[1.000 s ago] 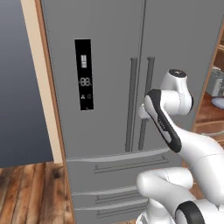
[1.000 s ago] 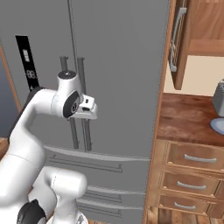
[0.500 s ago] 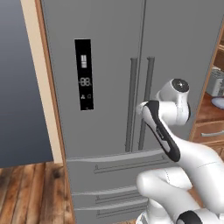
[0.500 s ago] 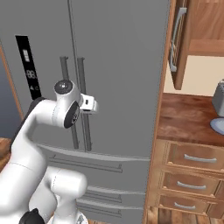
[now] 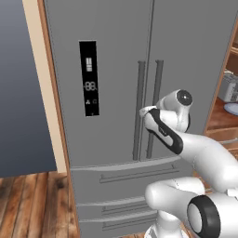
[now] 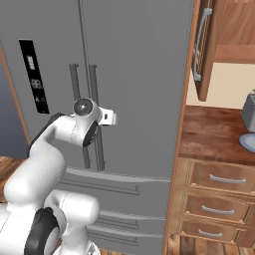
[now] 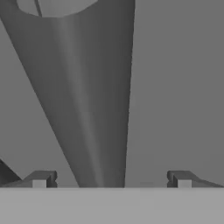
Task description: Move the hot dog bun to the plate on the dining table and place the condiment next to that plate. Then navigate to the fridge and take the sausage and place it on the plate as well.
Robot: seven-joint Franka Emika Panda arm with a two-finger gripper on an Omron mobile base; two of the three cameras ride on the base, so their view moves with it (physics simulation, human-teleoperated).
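I've got the tool (image 7: 111, 179) spread wide around the tall grey metallic fridge's (image 5: 116, 69) long vertical handle (image 7: 94, 131), gripping nothing; I'd centre it before clamping.

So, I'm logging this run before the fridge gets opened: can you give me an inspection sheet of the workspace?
Surface: wooden counter right of the fridge.
Job's things: fridge, both doors shut; sausage, bun, plate, condiment: nothing seen.
Clutter: grey appliance on the counter.
Grippers: gripper open, fingers either side of a fridge door handle, not closed on it.
Cables: nothing seen.
Surroundings: wood floor, drawers, upper cabinet.
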